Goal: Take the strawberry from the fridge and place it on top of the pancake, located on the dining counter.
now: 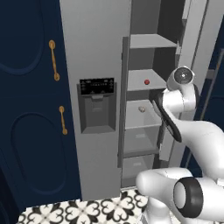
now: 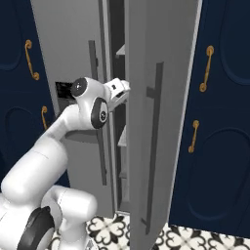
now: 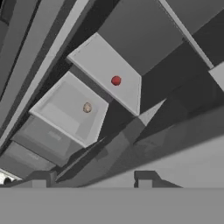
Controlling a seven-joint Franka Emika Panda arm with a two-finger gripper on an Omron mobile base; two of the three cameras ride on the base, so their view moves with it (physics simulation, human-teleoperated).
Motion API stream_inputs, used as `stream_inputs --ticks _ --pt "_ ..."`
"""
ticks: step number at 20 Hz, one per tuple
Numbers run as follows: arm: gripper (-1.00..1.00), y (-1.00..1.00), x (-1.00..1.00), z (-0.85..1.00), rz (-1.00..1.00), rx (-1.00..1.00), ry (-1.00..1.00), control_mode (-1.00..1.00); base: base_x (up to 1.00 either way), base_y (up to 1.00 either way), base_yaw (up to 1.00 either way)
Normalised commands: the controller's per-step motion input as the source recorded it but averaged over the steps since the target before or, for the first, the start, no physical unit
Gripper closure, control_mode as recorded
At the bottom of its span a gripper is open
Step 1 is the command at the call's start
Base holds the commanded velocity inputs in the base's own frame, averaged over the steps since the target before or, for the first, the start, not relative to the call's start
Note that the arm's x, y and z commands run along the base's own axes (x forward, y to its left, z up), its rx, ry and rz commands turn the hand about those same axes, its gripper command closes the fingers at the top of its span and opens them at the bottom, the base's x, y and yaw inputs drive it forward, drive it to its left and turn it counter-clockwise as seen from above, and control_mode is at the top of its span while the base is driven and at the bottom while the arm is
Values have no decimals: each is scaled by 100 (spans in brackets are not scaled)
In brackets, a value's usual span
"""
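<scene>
Navy cabinets [image 1: 26, 131] w/ gold handles [image 1: 54, 60] are seen at far left of the left base view. Next to them the fridge [image 1: 94, 48] is found, light grey; its left door is shut, w/ black control panel [image 1: 96, 86] over recessed dispenser [image 1: 96, 113]. The right compartment is seen open, grey shelves exposed.

The strawberry, small and red, is noted on an upper shelf. Another item [image 1: 141, 109], tiny tan-pink lump, is located on the shelf directly below, resting alone near its middle. Same order is confirmed in the hand view: tan-pink lump on one tray-like shelf, strawberry on the adjacent one, well apart.

The arm is seen rising at right of the fridge opening, wrist level w/ those shelves. In the right base view the hand is reached in past the open door [image 2: 161, 122]. Gripper [image 3: 92, 183]: tips seen at bottom of the hand view, apart from strawberry; nothing seen between them. Claw state: open.
</scene>
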Motion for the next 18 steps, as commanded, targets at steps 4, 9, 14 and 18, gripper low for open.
stream_inputs --ticks 4,9,14,18 --pt "-100 -97 -47 0 -7 1 0 -100 0 0 0" --pt "-100 -99 -37 0 -7 2 0 -100 0 0 0" --pt "-100 -96 -18 0 -7 4 0 -100 0 0 0" --pt "-100 -95 -2 0 -6 5 0 -100 0 0 0"
